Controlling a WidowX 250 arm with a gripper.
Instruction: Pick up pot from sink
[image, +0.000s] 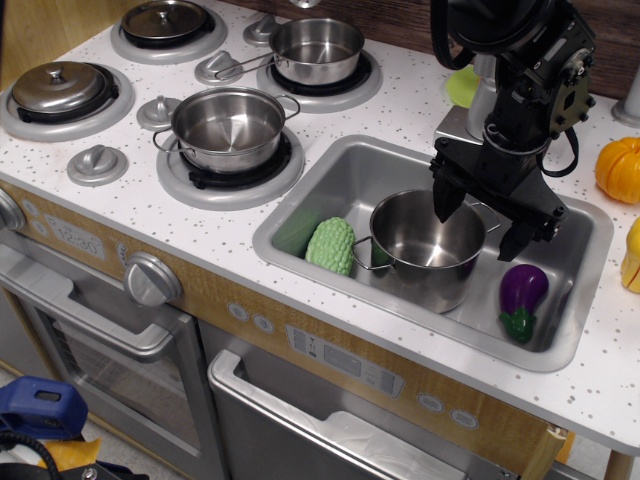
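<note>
So the pot sits upright in the middle of the sink, open top, nothing visible inside it. Everything else is easiest to place off that pot. Touching its left wall, or at least right up against it, is a bumpy light-green toy vegetable. To the pot's right, a bit apart on the basin floor, lies a purple eggplant with a green stem.

The gripper hangs right over the pot's right rim, fingers spread wide. One finger is at the pot's mouth, the other finger sits outside the right wall, so the rim is between them. Can't tell if either one is actually touching the metal, and it isn't clamped on anything.

Left of the pot, past the sink edge, is another steel pot on a burner, and behind that a long-handled saucepan. Far right of the pot there's an orange pumpkin on the countertop.
</note>
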